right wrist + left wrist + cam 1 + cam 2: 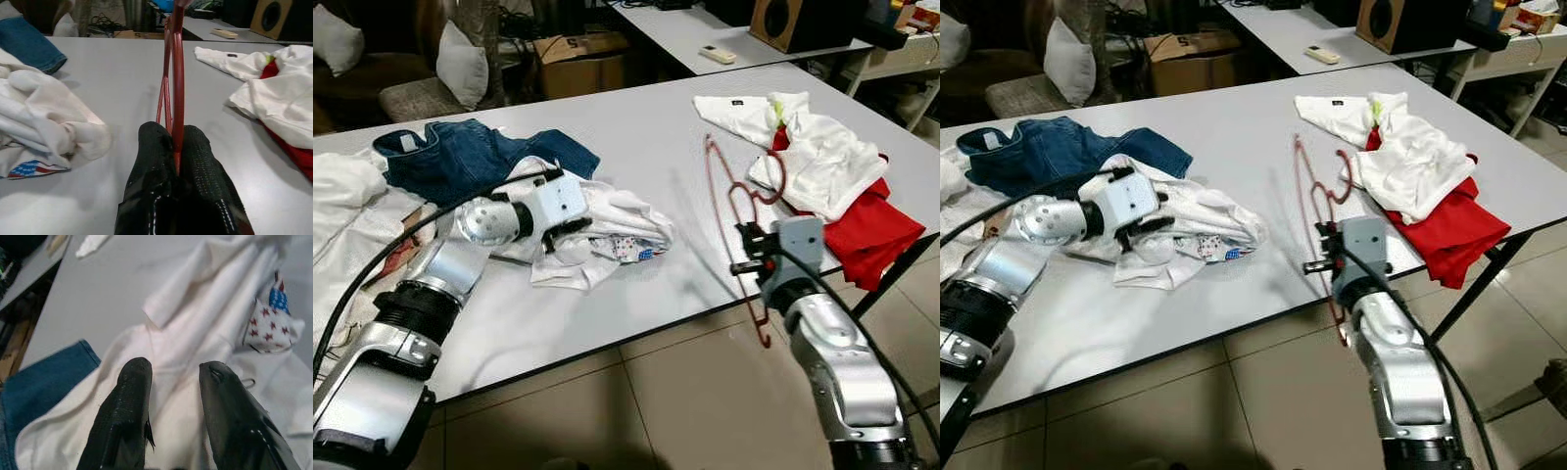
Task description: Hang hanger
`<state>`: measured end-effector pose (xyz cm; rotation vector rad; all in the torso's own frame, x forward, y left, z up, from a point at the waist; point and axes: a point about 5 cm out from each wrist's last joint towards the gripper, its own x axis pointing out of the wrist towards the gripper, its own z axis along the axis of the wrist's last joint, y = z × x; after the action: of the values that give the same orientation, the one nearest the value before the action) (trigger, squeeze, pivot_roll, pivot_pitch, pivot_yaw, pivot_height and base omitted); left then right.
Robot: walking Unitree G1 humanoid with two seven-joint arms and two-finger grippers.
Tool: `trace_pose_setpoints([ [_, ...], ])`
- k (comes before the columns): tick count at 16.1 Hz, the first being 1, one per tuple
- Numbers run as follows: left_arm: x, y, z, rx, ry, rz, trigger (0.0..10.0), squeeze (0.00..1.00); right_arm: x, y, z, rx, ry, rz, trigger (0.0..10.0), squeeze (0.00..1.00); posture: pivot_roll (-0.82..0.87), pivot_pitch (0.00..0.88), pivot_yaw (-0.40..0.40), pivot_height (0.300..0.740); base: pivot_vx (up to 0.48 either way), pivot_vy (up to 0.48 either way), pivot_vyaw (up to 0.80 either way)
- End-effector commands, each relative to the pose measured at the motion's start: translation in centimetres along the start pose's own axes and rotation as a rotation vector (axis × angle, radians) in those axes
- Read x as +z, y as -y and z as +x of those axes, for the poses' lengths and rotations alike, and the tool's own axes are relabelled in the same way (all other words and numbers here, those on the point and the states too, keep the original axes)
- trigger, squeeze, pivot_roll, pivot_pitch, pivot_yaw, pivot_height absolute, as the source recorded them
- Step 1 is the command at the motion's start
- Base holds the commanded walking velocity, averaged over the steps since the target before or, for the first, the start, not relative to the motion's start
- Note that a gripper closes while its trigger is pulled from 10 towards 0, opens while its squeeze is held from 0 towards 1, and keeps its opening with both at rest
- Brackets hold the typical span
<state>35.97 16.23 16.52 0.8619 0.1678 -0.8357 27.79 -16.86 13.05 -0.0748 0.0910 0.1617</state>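
Left eye view: right gripper pinched tight on red hanger, held upright over the near edge of the grey table, its lower end past the edge; left gripper slightly parted, low over white shirt mid-table.

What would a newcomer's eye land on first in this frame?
Probably the red hanger, held up over the grey table's front edge by the right gripper, whose fingers are shut on its wire. Next, the left gripper, open above a crumpled white shirt, and the red and white clothes heaped at the table's right end.
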Motion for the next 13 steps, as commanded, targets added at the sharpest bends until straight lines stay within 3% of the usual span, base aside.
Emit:
trace_pose_setpoints([
  [1, 0.3, 0.0, 0.8, 0.006, -0.008, 0.050, 10.0, 0.00, 0.3, 0.3, -0.1, -0.007, 0.017, 0.001, 10.0, 0.00, -0.17, 0.000, 0.054, 0.740, 0.000, 0.000, 0.00],
  [3, 0.2, -0.2, 1.8, 0.083, -0.037, 0.067, 10.0, 0.00, 0.2, 0.3, -0.2, -0.012, 0.015, 0.002, 10.0, 0.00, -0.18, 0.000, 0.058, 0.740, 0.000, 0.000, 0.00],
  [6, -1.1, 0.1, 2.4, 0.094, -0.112, 0.071, 10.0, 0.00, -0.5, 0.3, -0.7, -0.020, -0.006, 0.001, 10.0, 0.00, -0.20, 0.000, 0.074, 0.740, 0.000, 0.000, 0.00],
  [7, -1.3, 0.0, 2.4, 0.103, -0.119, 0.066, 9.6, 0.00, -1.0, 0.7, -1.1, -0.037, -0.024, 0.002, 10.0, 0.00, -0.21, 0.000, 0.081, 0.740, 0.000, 0.000, 0.00],
  [8, -1.4, -0.1, 2.4, 0.115, -0.112, 0.057, 4.2, 0.00, -1.6, 1.1, -1.6, -0.054, -0.045, -0.005, 10.0, 0.00, -0.21, 0.000, 0.081, 0.740, 0.000, 0.000, 0.00],
  [9, -1.3, -0.2, 2.4, 0.128, -0.097, 0.040, 0.0, 0.00, -2.2, 1.4, -2.0, -0.069, -0.065, -0.001, 10.0, 0.00, -0.21, 0.000, 0.081, 0.740, 0.000, 0.000, 0.00],
  [13, -1.1, -0.7, 2.5, 0.171, -0.066, 0.025, 0.0, 0.00, -3.3, 2.2, -2.9, -0.096, -0.094, -0.005, 10.0, 0.00, -0.22, 0.000, 0.076, 0.740, 0.000, 0.000, 0.00],
])
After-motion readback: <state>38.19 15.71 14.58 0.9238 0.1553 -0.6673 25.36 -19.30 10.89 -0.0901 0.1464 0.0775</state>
